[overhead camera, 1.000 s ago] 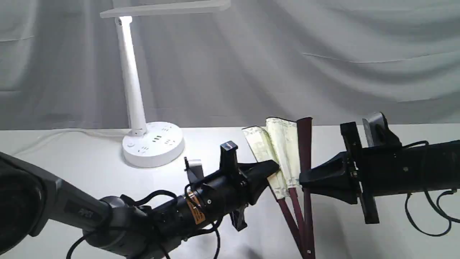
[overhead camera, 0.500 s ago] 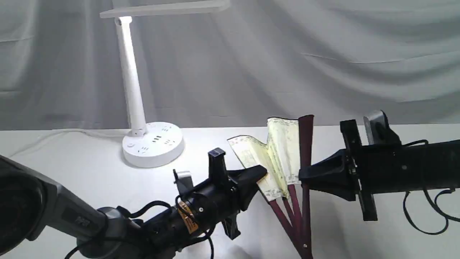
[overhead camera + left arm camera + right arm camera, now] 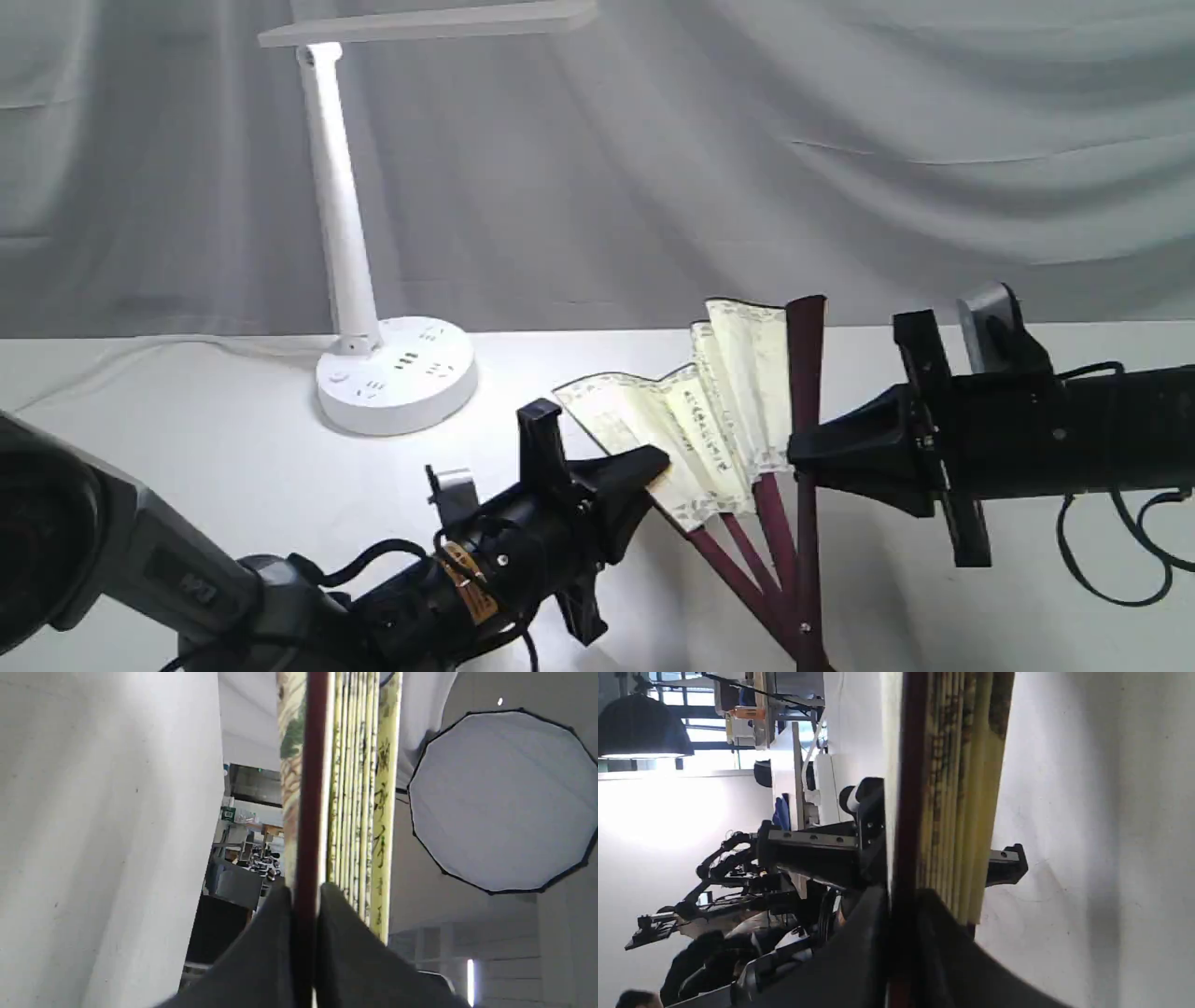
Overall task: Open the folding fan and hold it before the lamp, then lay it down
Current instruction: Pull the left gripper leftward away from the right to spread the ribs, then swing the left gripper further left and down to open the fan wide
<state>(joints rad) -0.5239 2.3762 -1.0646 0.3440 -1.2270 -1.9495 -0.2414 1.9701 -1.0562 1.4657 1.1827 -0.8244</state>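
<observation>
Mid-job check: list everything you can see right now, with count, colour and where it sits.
folding fan: one, cream paper with maroon ribs, partly spread, held between the two grippers, right of the lamp.
lamp: one, white, standing at the table's back, left in the exterior view.
cord: one, white, running left from the lamp base.
table: one, white, under everything.
backdrop cloth: one, pale grey, hanging behind the table.
left gripper: one, black, shut on the fan's left guard.
right gripper: one, black, shut on the fan's right guard.
</observation>
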